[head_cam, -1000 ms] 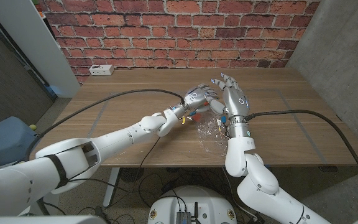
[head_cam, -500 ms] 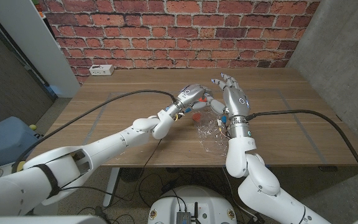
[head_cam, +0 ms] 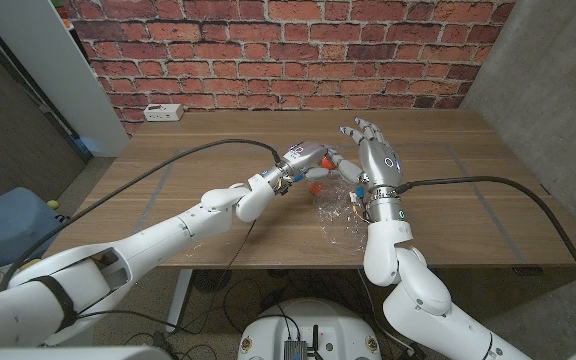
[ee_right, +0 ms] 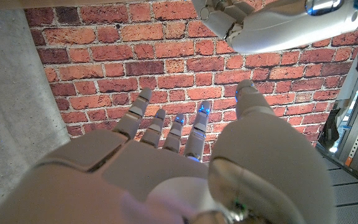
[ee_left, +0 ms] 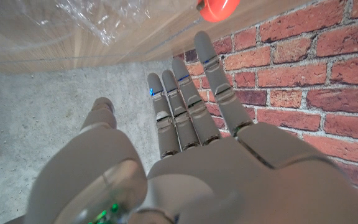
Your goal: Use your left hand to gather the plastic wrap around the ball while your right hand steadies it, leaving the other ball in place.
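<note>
A small orange-red ball lies on the wooden table at the left edge of a crumpled sheet of clear plastic wrap. My left hand hovers just behind and above the ball, fingers mostly closed and holding nothing. In the left wrist view the fingers of that left hand are mostly closed, with the ball and wrap beyond their tips. My right hand stands with fingers spread over the wrap's far right side, gripping nothing. Its fingers are extended. I cannot make out a second ball.
A white power strip lies at the table's far left corner. Black cables run along both arms: the left arm's cable and the right arm's cable. A brick wall stands behind the table. The left forearm crosses the right wrist view.
My left hand has drawn back a little to the left, off the ball, which now shows more plainly. The right hand has stayed in place.
</note>
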Controlling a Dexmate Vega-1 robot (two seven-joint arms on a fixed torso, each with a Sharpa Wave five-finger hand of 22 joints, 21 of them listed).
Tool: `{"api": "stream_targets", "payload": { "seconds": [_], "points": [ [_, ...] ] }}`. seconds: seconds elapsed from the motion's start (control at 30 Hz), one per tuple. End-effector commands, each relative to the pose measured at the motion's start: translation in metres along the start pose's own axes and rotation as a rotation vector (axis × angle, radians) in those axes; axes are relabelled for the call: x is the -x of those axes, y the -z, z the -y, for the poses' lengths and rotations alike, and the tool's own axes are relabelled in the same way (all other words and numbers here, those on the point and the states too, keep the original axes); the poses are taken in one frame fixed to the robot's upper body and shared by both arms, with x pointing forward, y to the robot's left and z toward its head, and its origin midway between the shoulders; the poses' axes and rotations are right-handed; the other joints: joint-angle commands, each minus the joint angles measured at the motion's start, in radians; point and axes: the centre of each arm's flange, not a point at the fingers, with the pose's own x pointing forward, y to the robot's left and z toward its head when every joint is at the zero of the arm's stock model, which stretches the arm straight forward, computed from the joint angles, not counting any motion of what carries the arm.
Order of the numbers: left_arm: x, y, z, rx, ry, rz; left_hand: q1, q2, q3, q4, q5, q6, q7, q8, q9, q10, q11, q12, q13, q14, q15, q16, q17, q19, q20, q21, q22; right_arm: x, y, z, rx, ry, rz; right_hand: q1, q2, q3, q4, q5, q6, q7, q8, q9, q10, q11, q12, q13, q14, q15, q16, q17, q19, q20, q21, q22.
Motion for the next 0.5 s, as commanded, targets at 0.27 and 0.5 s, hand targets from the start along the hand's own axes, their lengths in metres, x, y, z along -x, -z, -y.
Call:
{"api": "stream_targets", "payload": {
  "seconds": [0.27,0.5],
  "points": [
    [-0.009,-0.004,0.011,-0.075,0.331,-0.005,-0.022,-0.018,0.038,-0.019,-0.005,-0.101,-0.028,-0.113,-0.052,-0.096,0.019,-0.124,-0.076,-0.156,0.056,-0.12,-0.087,-0.087,0.065,-0.125,-0.022,0.005,-0.003,0.001,0.0,-0.001,-0.002,-0.01,0.001,-0.005,-0.001,-0.002,0.0,0.001,0.004,0.001,0.012,-0.002,0.001,0.002,0.012,-0.001,0.009,0.006,0.009,0.002,0.003,0.002],
    [-0.017,-0.007,0.018,-0.074,0.456,0.013,-0.018,-0.024,0.056,-0.027,-0.008,-0.163,-0.044,-0.166,-0.063,-0.152,0.03,-0.176,-0.107,-0.245,0.086,-0.16,-0.095,-0.156,0.086,-0.2,-0.024,0.007,-0.002,0.002,0.0,-0.005,-0.003,-0.011,0.002,-0.006,-0.002,-0.003,0.001,0.002,0.004,0.001,0.014,0.0,0.001,0.002,0.014,-0.001,0.009,0.006,0.011,0.003,0.003,0.002]
  ]
}}
